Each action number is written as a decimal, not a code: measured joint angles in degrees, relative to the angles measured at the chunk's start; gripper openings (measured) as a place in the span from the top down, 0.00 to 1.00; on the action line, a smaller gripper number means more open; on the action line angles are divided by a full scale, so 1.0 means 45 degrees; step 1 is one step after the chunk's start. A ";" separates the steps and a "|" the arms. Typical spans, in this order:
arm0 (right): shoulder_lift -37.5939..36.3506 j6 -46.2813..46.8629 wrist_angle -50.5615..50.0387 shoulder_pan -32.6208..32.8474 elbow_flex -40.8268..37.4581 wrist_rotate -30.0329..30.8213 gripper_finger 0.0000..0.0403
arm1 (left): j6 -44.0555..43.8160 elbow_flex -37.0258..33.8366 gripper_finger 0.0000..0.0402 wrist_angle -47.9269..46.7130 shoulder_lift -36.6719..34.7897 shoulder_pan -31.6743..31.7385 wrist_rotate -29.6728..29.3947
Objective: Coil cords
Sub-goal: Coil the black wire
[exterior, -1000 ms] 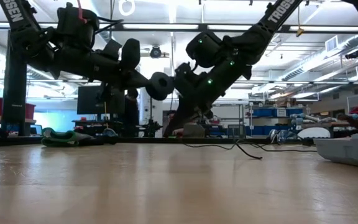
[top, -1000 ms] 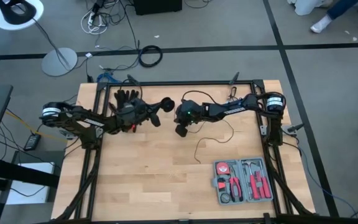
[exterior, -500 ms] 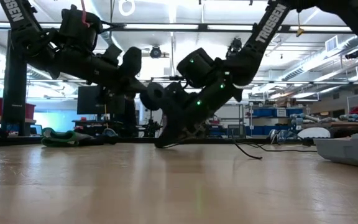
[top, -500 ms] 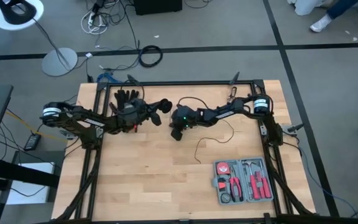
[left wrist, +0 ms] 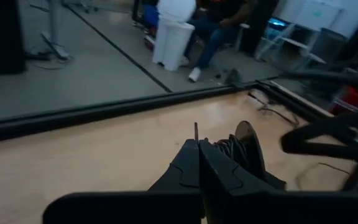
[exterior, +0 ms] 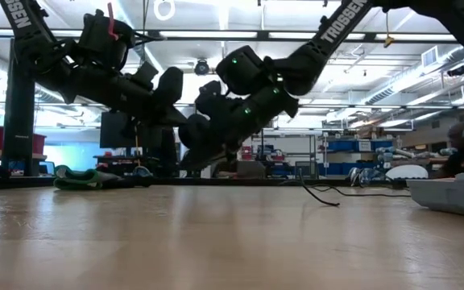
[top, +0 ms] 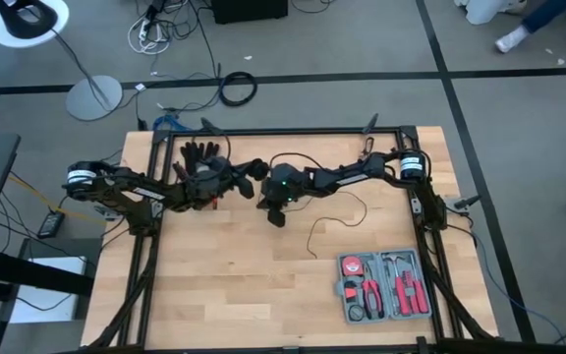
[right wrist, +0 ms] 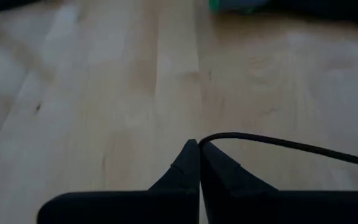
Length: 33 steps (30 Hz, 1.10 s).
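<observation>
Wire (right wrist: pixel 278 145) is pinched between the closed fingers of the right gripper (right wrist: pixel 199 149), held above the wooden table (top: pixel 224 275) near its middle. The round black disc (left wrist: pixel 248 144) is gripped in the left gripper (left wrist: pixel 199 149), jaws closed, just beside the right one.

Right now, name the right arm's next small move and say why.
Probably carry the right end effector around the disc to lay a wrap. It is shut on the wire, close beside the shut left end effector, where the disc sits, and slack wire lies loose on the table.
</observation>
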 joint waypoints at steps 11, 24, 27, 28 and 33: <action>-0.0015 -0.0713 -0.1421 -0.0857 0.1289 -0.0845 1.00 | -0.0092 -0.0010 1.00 -0.0472 0.0005 0.0005 0.0899; -0.0126 -0.0047 -0.1416 -0.1245 0.1347 -0.2497 1.00 | -0.0034 0.0000 1.00 -0.1712 0.0005 -0.0005 0.0964; -0.0126 -0.0023 -0.1539 -0.1329 0.1347 -0.2502 1.00 | -0.0029 0.0000 1.00 -0.1864 0.0005 -0.0005 0.0866; -0.0131 -0.0023 -0.1724 -0.1365 0.1347 -0.2465 1.00 | -0.0029 0.0000 1.00 -0.1826 0.0005 -0.0005 0.0866; -0.0131 -0.0021 -0.3435 -0.1802 0.1343 -0.1686 1.00 | 0.0011 0.0000 1.00 -0.1928 0.0005 -0.0005 0.1332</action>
